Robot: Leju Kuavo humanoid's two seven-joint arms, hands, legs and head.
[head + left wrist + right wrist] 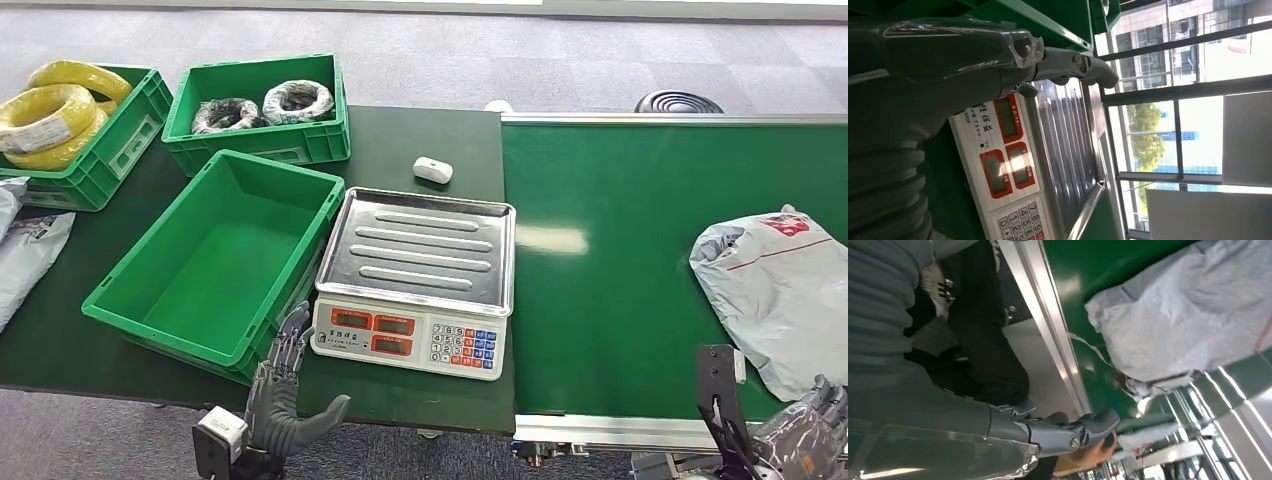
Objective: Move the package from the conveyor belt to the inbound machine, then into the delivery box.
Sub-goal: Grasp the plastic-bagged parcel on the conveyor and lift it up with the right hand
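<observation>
A grey carpeted floor (pixel 560 60) of square tiles runs behind the work area, brighter toward the far edge where light falls across it. A dark green table (pixel 430 130) stands on it, its top matte and evenly lit. Beyond the table's far side a round black ribbed object (pixel 678 101) sits on the floor. The left wrist view shows a large window (pixel 1188 100) with dark metal frames, and through it daylight, green trees (pixel 1145 135) and neighbouring buildings (pixel 1158 25). A pale wall panel (pixel 1248 140) stands beside the glass.
</observation>
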